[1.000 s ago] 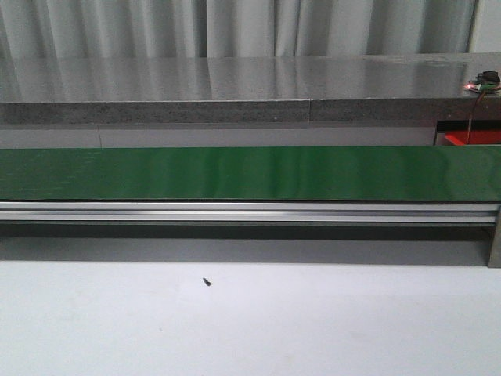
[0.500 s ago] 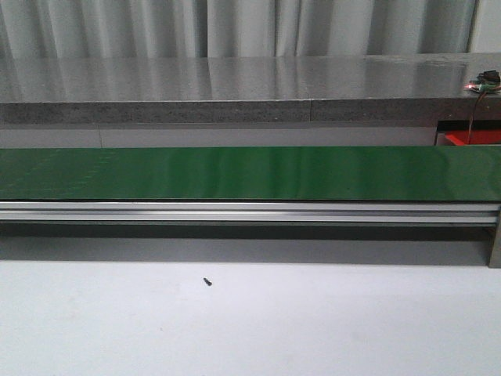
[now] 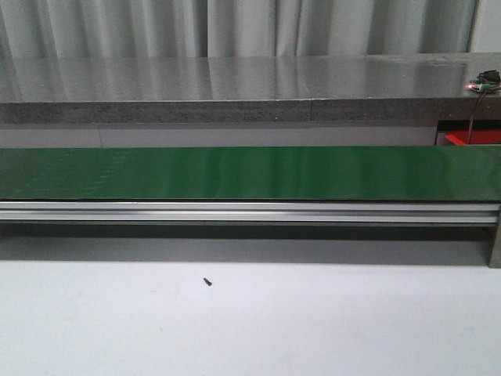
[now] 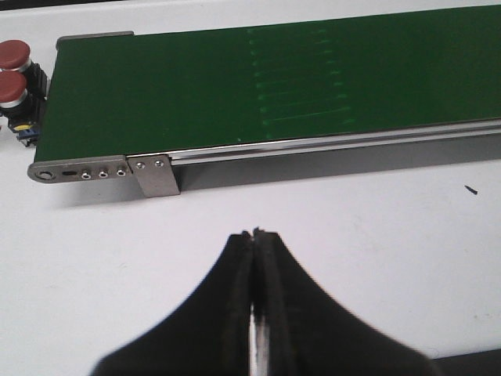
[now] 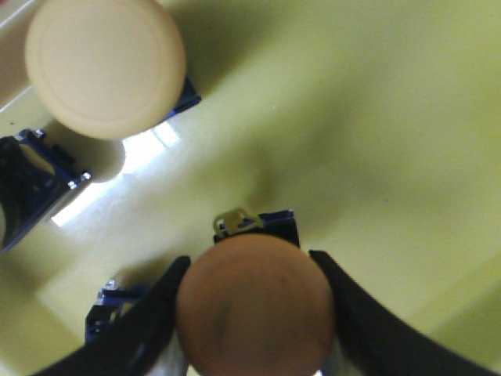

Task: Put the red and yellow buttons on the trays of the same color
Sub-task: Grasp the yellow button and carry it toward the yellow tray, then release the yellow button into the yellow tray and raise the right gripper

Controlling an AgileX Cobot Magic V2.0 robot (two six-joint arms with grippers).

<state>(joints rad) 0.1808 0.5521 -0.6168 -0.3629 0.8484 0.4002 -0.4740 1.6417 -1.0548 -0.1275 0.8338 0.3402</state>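
Yellow tray (image 5: pixel 407 141) floor fills the right wrist view; at bottom centre the right gripper (image 5: pixel 254 313) pinches a button (image 5: pixel 254 305), another button (image 5: pixel 106 66) upper left. Left gripper (image 4: pixel 254 239) jaws press together below the green belt (image 4: pixel 235 86), red buttons (image 4: pixel 12 70) upper left.

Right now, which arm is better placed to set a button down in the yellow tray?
The right. Its pincer grips a button directly above the yellow tray. The left pincer is shut and empty, over the white table beside the green conveyor.
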